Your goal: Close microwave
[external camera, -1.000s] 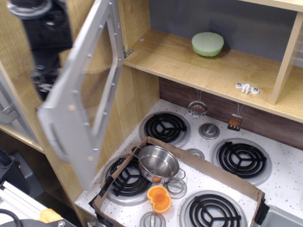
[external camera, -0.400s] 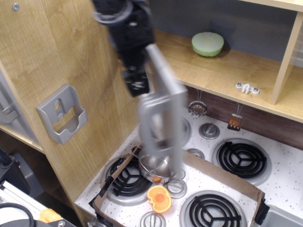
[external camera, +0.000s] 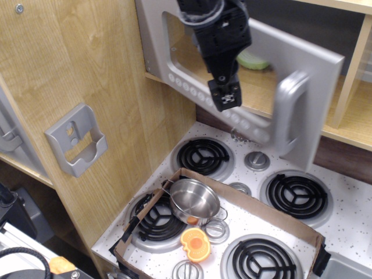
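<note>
Microwave [external camera: 302, 75] door nearly shut, claw [external camera: 225, 96] against window

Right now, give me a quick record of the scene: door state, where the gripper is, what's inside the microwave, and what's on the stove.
door: microwave door nearly shut, handle side still out from the cavity
handle: chunky grey vertical handle on the door's right side
gripper: gripper in front of the door window, pointing down; jaw state unclear
inside: pale green item partly visible through the window
stove: steel pan and orange piece in a cardboard tray
side wall: grey bracket with a pocket
</note>
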Motion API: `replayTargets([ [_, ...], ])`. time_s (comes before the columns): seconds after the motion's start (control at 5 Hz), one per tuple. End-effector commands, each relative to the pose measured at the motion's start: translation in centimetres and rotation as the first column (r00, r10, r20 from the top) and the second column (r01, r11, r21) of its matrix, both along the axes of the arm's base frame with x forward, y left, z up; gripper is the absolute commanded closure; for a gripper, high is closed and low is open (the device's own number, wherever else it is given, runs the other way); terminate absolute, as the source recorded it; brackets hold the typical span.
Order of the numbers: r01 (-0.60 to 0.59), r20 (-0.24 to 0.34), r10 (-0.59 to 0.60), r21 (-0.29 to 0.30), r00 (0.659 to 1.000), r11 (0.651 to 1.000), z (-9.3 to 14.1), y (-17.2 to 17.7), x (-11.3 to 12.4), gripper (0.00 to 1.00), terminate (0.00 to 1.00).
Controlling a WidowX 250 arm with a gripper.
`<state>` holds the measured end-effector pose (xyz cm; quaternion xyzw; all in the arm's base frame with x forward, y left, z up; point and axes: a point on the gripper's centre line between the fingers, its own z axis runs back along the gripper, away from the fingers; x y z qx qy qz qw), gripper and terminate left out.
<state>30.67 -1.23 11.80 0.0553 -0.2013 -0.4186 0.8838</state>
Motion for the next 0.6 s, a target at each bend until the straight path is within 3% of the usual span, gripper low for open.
replayTargets([
  [0.0, 0.127, 0.066, -0.128, 0.027, 0.990, 0.992, 3.9, -1.8, 4.0, 0.00, 0.00],
  [0.4, 0.182, 0.088, -0.186, 0.056, 0.979, 0.982, 4.8, -2.4, 5.7, 0.00, 0.00],
])
